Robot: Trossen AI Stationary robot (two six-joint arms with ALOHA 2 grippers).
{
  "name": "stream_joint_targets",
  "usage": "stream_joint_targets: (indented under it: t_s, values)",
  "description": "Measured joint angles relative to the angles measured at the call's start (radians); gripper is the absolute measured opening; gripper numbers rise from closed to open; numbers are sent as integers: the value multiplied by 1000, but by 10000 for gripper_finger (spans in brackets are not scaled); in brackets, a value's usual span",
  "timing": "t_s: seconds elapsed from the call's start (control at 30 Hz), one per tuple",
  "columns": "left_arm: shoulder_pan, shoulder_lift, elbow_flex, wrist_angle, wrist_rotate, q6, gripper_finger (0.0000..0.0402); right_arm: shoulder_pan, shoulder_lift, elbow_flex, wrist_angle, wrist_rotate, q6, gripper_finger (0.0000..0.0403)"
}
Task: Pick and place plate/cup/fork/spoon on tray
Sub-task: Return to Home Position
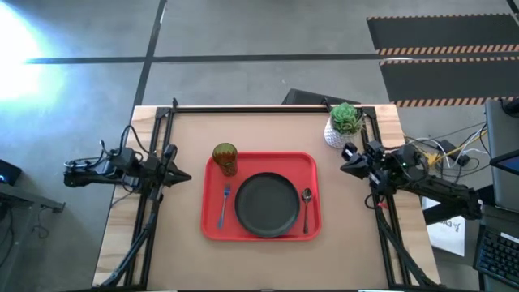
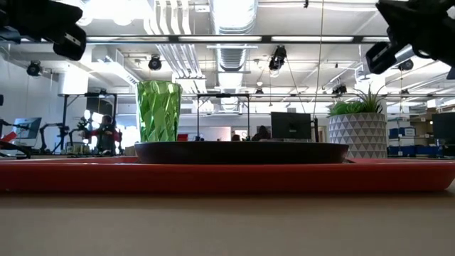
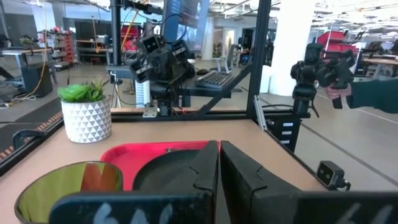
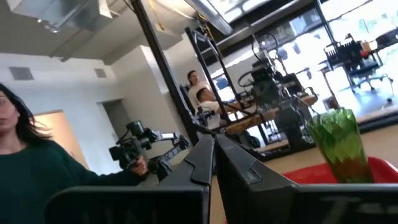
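Note:
The red tray lies in the middle of the table. On it rest the black plate, the green cup upright at its far left corner, the blue-handled fork left of the plate and the dark spoon right of it. My left gripper is shut and holds nothing, level above the table left of the tray. My right gripper is shut and holds nothing, raised right of the tray. The cup and tray also show in the wrist views.
A white pot with a green plant stands at the table's far right corner, just beyond my right gripper. Dark frame rails run along the table's far edge and sides. People show in the room beyond the table.

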Motion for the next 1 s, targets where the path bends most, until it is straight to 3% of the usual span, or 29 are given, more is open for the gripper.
stream_joint_targets:
  t_s: [0.27, 0.43, 0.6, 0.83, 1.0]
  values:
    - [0, 0, -12, -31, -50, -10, 0, -11, -51, 0, -82, -21, -36, 9]
    - [0, 1, -27, -32, -189, -47, 0, -11, -48, -1, -167, 107, -155, 9]
    - [0, 1, -27, 11, -191, -18, 0, -10, -48, -1, -224, 227, -274, 9]
    - [0, 2, -27, 13, -191, -15, 0, -10, -48, -1, -416, 239, -361, 9]
    - [0, 2, -27, 12, -192, 0, 0, -10, -48, -2, -431, 239, -413, 9]
